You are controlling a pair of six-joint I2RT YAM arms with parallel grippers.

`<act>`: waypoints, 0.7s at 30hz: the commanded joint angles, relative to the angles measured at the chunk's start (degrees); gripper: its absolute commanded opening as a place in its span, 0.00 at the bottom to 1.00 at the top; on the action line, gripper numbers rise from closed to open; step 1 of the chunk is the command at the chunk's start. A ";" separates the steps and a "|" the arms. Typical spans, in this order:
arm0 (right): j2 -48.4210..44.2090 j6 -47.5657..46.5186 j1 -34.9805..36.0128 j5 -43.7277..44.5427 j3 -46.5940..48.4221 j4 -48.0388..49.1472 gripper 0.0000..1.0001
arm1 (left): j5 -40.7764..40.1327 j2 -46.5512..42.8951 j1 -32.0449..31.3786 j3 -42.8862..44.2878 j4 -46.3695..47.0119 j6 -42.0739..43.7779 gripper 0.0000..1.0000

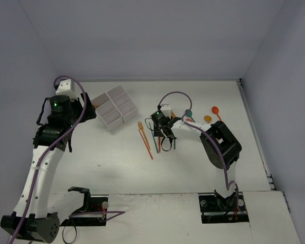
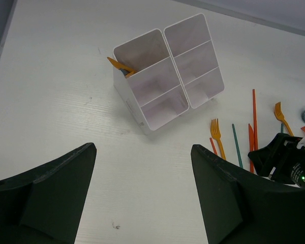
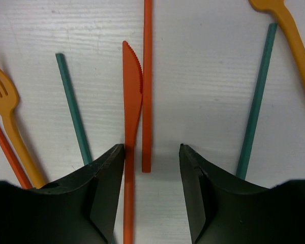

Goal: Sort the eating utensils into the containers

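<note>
My right gripper (image 3: 152,152) is open and low over the table among the utensils (image 1: 162,133). An orange knife (image 3: 131,91) runs along the inside of its left finger (image 3: 109,178). The end of a second orange handle (image 3: 147,76) lies in the gap beside the knife. Teal handles (image 3: 73,109) (image 3: 256,101) and orange forks (image 3: 7,117) (image 3: 295,40) lie outside the fingers. The white tray of containers (image 1: 115,124) (image 2: 137,109) sits at the back left, with an orange utensil (image 2: 121,66) in one end compartment. My left gripper (image 2: 143,150) hovers open and empty, well short of the tray.
Teal (image 1: 188,113), orange (image 1: 208,119) and red (image 1: 215,109) spoons lie right of the right wrist. An orange fork (image 1: 141,127) and a thin red-orange handle (image 1: 148,146) lie left of it. A purple cable (image 1: 175,94) arcs above the right arm. Walls close the table's far and side edges.
</note>
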 commanded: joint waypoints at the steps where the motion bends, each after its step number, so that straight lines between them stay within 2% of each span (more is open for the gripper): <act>1: -3.03 3.04 2.26 -0.34 -6.24 -5.52 0.45 | 0.32 -0.39 0.32 1.52 2.14 -0.71 0.73; 8: -5.22 4.00 5.37 -0.72 -9.14 -8.53 0.43 | 1.99 0.32 0.26 2.40 2.21 -1.45 0.73; 21: -3.02 1.79 5.68 -5.71 -8.49 -9.07 0.08 | 4.15 0.74 0.26 3.09 2.21 -2.65 0.73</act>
